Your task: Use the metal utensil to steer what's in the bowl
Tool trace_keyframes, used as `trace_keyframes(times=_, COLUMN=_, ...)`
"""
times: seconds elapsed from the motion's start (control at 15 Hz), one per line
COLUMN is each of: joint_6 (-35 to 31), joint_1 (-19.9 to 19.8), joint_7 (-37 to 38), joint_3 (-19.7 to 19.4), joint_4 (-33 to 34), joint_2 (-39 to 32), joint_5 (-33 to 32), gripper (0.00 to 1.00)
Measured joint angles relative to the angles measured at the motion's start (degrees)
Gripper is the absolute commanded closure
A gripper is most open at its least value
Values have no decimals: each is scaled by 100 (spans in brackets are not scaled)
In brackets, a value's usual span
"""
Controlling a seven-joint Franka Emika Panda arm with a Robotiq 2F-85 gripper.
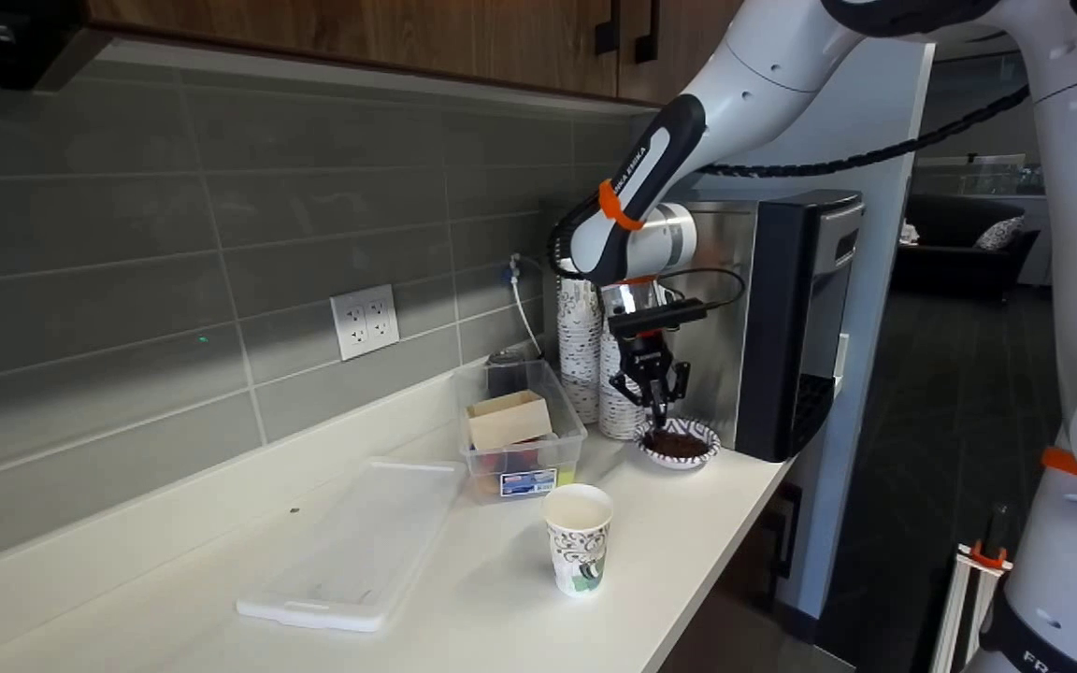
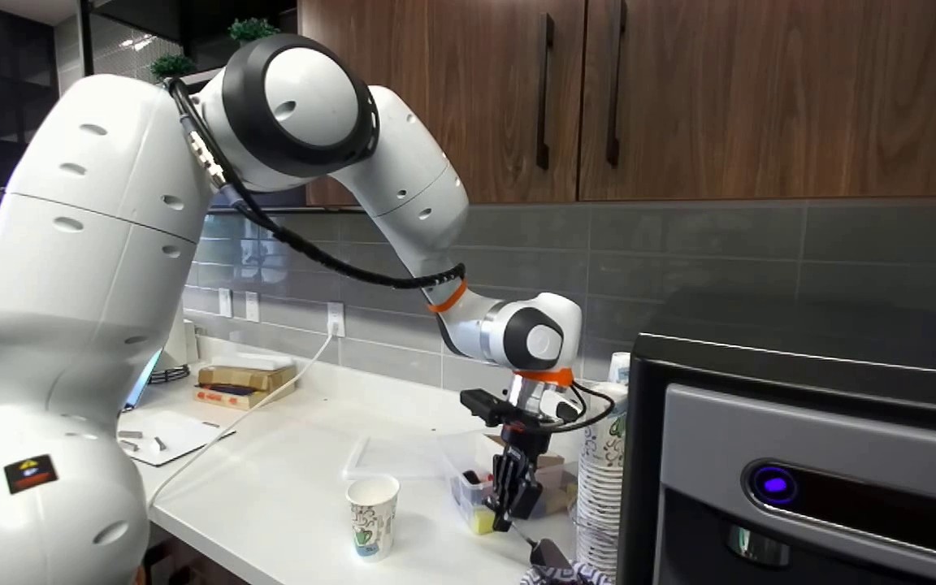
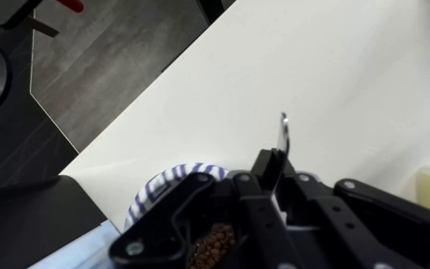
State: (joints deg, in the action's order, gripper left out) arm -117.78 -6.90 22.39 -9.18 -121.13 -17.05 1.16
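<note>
A small round bowl (image 1: 681,463) with a white and purple-blue pattern stands on the counter, holding brown bits (image 1: 677,445). Seen close in the wrist view, those contents (image 3: 215,244) look like small round grains. My gripper (image 1: 658,417) is above the bowl's near-wall side, pointing down. It is shut on the metal utensil, whose handle end (image 3: 283,134) sticks out past the fingertips. In an exterior view the utensil slants from the gripper (image 2: 503,522) down to the bowl rim (image 2: 591,574). How deep the head sits is hidden.
A dispenser machine (image 1: 796,327) stands right beside the bowl. Behind are stacks of paper cups (image 1: 580,346) and a clear bin (image 1: 568,451) with boxes. A white cup (image 1: 578,553) and a flat lid (image 1: 361,547) lie farther along. The counter (image 1: 660,551) drops off at its front edge.
</note>
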Motion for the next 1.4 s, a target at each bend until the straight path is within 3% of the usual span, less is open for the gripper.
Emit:
trace_keyframes(times=0.27, joint_6=50, joint_1=-7, joint_7=-520, joint_3=147, joint_4=-132, joint_2=61, joint_5=506, gripper=99)
trace_keyframes(times=0.6, joint_6=660, joint_1=-14, joint_7=-1271, joint_3=282, joint_4=-138, joint_2=70, joint_5=1133, gripper=99)
trace_keyframes(times=1.13, joint_6=2062, joint_1=-48, joint_7=-1123, joint_3=137, joint_4=22, joint_2=101, joint_5=1140, gripper=99)
trace_keyframes(times=1.4, joint_6=2316, joint_1=-121, joint_7=-859, joint_3=-60, joint_4=133, joint_2=99, joint_5=1106, gripper=99)
